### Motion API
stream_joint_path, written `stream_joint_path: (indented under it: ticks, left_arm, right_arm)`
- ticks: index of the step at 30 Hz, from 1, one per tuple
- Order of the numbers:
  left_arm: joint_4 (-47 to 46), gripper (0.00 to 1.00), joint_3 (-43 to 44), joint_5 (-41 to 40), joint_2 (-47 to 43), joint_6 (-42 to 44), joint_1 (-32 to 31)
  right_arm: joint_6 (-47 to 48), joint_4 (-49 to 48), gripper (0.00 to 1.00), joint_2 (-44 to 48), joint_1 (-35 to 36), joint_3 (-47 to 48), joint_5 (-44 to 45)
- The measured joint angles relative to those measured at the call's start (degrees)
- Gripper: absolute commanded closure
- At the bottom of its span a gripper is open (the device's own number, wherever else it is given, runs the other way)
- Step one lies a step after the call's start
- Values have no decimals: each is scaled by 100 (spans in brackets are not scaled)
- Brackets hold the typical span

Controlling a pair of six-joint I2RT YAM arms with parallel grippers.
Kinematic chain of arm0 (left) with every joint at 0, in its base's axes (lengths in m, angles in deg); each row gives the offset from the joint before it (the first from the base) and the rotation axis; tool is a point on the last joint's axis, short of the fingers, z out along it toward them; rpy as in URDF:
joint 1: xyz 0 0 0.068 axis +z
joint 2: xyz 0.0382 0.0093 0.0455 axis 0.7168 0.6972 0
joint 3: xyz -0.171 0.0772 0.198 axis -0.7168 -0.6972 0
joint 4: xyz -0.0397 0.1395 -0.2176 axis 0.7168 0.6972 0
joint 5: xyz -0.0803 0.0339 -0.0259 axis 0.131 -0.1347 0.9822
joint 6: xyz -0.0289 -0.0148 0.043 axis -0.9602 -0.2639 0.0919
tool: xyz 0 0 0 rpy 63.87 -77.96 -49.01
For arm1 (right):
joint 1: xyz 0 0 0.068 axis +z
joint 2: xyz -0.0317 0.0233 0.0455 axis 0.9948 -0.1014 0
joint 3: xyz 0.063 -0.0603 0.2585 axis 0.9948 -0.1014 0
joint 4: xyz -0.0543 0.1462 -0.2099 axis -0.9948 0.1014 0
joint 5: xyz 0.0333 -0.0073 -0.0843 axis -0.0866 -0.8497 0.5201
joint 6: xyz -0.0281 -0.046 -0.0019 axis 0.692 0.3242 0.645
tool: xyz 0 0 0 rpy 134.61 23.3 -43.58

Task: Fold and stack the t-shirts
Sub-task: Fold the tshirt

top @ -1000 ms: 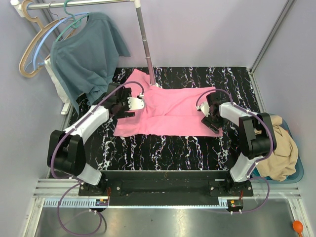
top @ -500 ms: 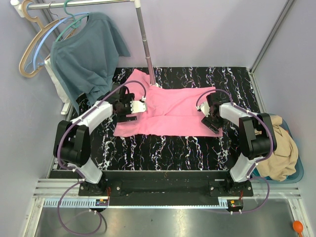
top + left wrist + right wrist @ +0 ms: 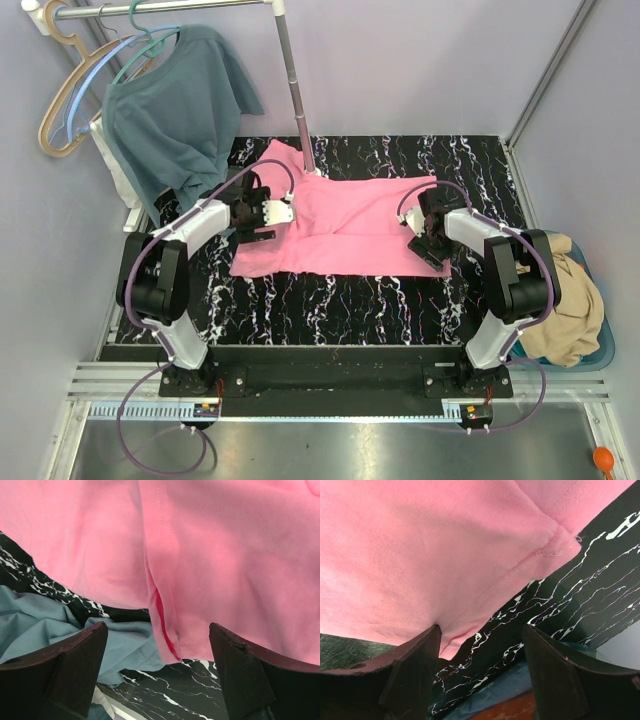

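A bright pink t-shirt (image 3: 345, 225) lies spread flat on the black marbled table (image 3: 330, 300). My left gripper (image 3: 264, 214) sits over the shirt's left sleeve edge. In the left wrist view it (image 3: 157, 680) stands open, with the pink sleeve edge (image 3: 167, 630) hanging between its fingers (image 3: 70, 665), untouched. My right gripper (image 3: 427, 236) is at the shirt's right hem corner. It (image 3: 482, 675) is open too, and the pink hem (image 3: 455, 640) lies against its left finger (image 3: 410, 670). A tan-beige t-shirt (image 3: 570, 290) is bunched in a blue bin at the right.
A larger teal-blue shirt (image 3: 175, 105) hangs from a hanger on the rack at back left, and its lower part drapes onto the table (image 3: 45, 625). The rack's metal pole (image 3: 295, 90) stands behind the pink shirt. The blue bin (image 3: 598, 345) sits off the table's right edge.
The left arm's elbow has swung in and up, and its gripper has come down lower over the sleeve, jaws narrowing slightly. The right arm has not moved.
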Motion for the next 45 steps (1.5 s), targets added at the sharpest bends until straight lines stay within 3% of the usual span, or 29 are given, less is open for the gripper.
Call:
stream_joint_path:
  ticks: [4,5,8,17,22,26,29,35,45]
  left_arm:
    - [-20,23,94,-26,166,24,61]
    - [-26,35,131,-39,219,26,79]
    - [-39,51,245,-52,350,15,120]
    - [-125,75,343,-120,531,11,149]
    - [-129,100,350,-190,551,-9,149]
    - [-129,99,404,-203,557,-52,149]
    - [-144,75,446,-219,557,-74,149]
    - [-146,44,446,-282,557,-101,149]
    - [-52,38,446,-275,553,-48,223]
  right_arm:
    - [0,-4,25,4,0,-4,2]
    - [0,-11,25,9,0,-9,0]
    - [2,-24,25,22,0,-24,2]
    - [0,-72,25,55,0,-66,11]
    - [-2,-72,25,55,2,-68,17]
    - [-15,-74,25,55,2,-70,17]
    - [-20,-83,24,55,2,-81,20]
    - [-26,-103,24,66,4,-96,24]
    - [-42,-125,25,74,4,-116,26]
